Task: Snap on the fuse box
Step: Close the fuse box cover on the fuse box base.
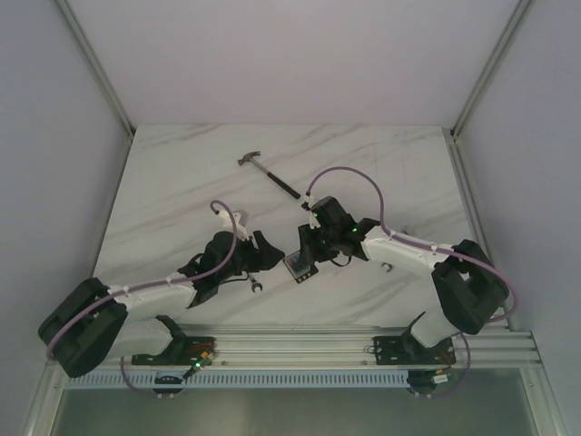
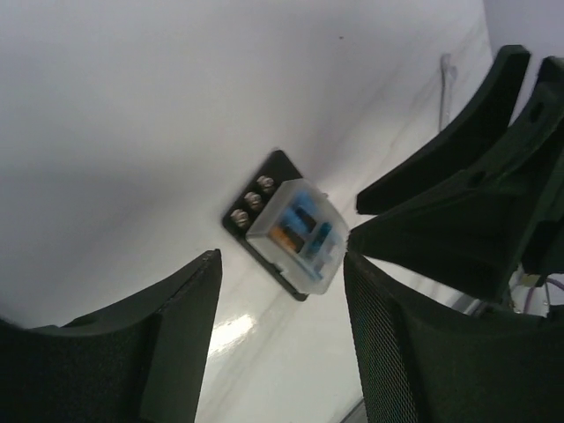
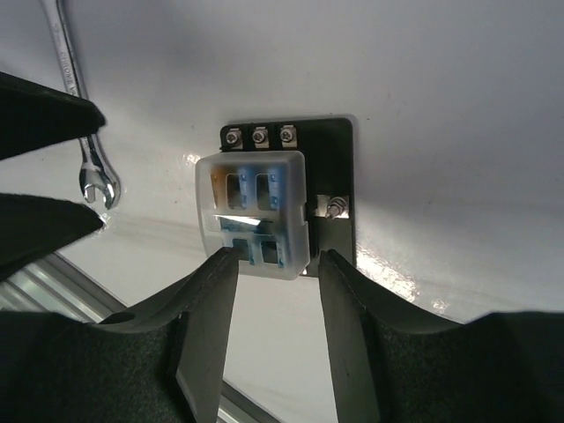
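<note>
We see a claw hammer [image 1: 270, 175] lying flat on the white marbled table [image 1: 182, 182], beyond the right gripper [image 1: 307, 252]. Its black handle end is the part nearest that gripper, and its head lies farther off to the left. A small silver wrench [image 3: 79, 106] lies just on the near side of the left gripper [image 1: 265, 252] — to the right gripper's left, its open end toward the near edge. On the near side of both grippers a ribbed metal rail [image 1: 300, 345] runs along that edge.
</note>
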Action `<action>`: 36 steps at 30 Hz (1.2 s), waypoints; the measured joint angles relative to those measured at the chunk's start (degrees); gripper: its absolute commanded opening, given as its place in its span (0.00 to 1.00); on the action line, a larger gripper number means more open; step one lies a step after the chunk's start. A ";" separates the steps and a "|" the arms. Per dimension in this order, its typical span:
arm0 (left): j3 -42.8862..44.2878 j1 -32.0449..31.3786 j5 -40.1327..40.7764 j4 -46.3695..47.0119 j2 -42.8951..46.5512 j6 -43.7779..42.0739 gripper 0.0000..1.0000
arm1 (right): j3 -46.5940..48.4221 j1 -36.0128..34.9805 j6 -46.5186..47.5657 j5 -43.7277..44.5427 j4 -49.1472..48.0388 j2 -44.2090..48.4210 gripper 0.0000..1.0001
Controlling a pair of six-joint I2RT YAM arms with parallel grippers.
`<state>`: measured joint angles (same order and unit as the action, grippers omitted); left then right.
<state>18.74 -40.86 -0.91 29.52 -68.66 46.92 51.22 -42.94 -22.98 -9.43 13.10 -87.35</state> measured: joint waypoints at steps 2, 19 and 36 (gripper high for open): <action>1.27 -0.87 -0.42 0.92 -1.88 0.46 0.63 | -0.26 0.11 0.02 -0.79 -0.61 0.07 0.46; 6.19 -4.92 -0.83 2.19 -15.58 5.22 0.39 | -1.44 0.52 0.35 -4.57 -1.81 -2.38 0.35; 7.56 -5.66 2.67 3.30 -18.21 11.61 0.16 | 2.29 0.81 0.57 -5.97 3.26 -5.42 0.27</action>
<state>26.30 -46.52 1.76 32.82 -86.87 58.52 53.52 -42.13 -22.41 -15.40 16.36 -92.77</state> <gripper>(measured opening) 0.283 0.288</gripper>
